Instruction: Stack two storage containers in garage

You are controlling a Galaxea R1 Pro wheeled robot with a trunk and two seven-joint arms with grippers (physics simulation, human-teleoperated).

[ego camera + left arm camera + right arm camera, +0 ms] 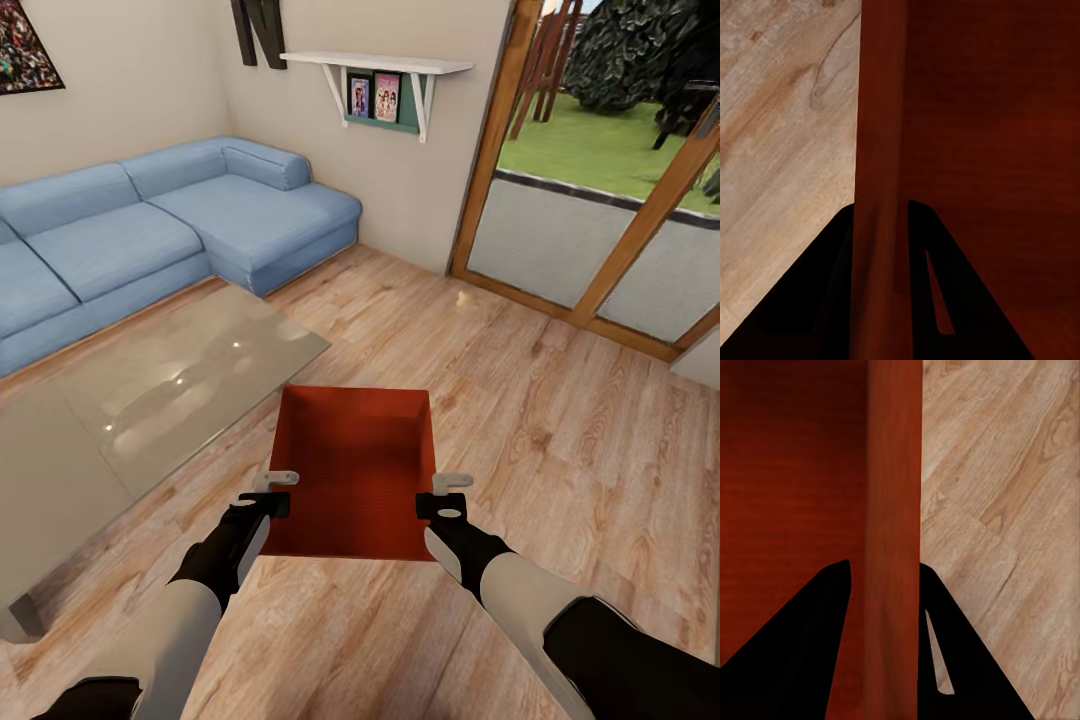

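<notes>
Both arms stretched forward and down, white forearms into black wrists. Left gripper [277, 492] clamped on the left wall of the storage container [352, 470], one finger each side. Right gripper [446, 495] clamped likewise on the right wall, level with the left.

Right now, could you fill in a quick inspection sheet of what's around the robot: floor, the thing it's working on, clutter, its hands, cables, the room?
Surface: light wood plank floor.
Job's things: one orange-red open-top bin, held between the two arms; whether it touches the floor cannot be told.
Clutter: nothing seen.
Grippers: left gripper straddles the bin's left wall; right gripper straddles its right wall. In the wrist views each wall runs between the dark fingers.
Cables: nothing seen.
Surroundings: blue corner sofa, glass-topped low table, wall shelf with books, wood-framed glass doors onto a lawn.
</notes>
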